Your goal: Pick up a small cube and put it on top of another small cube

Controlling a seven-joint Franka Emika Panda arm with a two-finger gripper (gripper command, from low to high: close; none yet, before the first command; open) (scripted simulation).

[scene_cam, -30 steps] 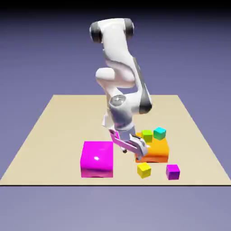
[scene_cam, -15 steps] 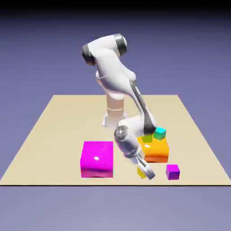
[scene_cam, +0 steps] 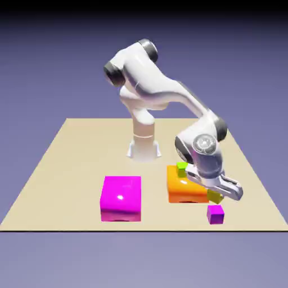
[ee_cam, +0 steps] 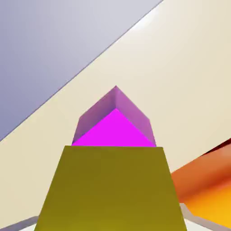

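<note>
My gripper (scene_cam: 220, 196) is shut on the small yellow cube (scene_cam: 215, 196), holding it off the table just above the small purple cube (scene_cam: 215, 214) near the front edge. In the hand view the yellow cube (ee_cam: 110, 189) fills the bottom middle and hides most of the gripper (ee_cam: 110, 223). The purple cube (ee_cam: 115, 122) shows right beyond it, corner toward the camera, apart from the yellow one. The hand points nearly straight down.
An orange block (scene_cam: 183, 190) lies directly to the exterior view's left of the gripper, with a lime-green cube (scene_cam: 181, 166) on it; its edge shows as orange (ee_cam: 210, 180) in the hand view. A big magenta block (scene_cam: 121, 198) stands further left. The table's front edge (scene_cam: 140, 229) is close.
The arm swung to the exterior view's right. The yellow cube left the table in front of the orange block and now hangs in the gripper above the purple cube.
</note>
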